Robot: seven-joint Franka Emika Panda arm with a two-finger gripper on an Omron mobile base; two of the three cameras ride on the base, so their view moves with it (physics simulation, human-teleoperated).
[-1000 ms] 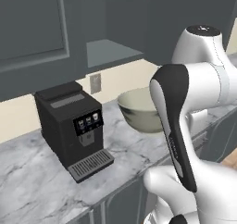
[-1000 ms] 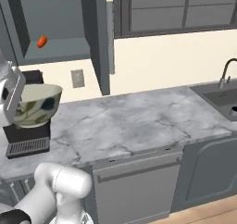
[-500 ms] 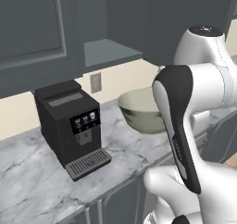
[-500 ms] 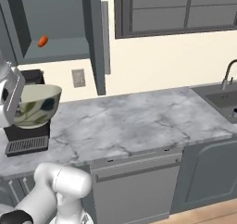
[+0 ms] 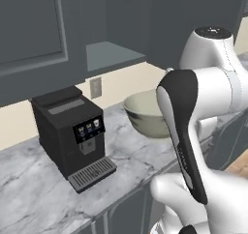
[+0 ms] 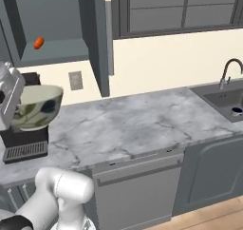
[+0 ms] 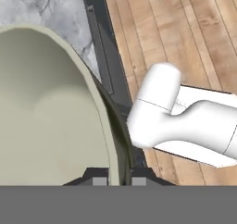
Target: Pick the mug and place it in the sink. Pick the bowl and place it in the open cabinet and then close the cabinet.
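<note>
- Gripping the bowl by its rim: gripper, jaws closed, bowl raised above the marble counter.
- Mug: in the sink, far right.
- Cabinet: open, above the coffee machine.

No readable text, label or number anywhere.

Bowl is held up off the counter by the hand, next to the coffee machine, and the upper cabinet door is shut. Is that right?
Not quite: the cabinet door stands open, its shelf exposed in the right base view. The rest holds: the hand grips the bowl by its rim, lifted beside the coffee machine.
</note>
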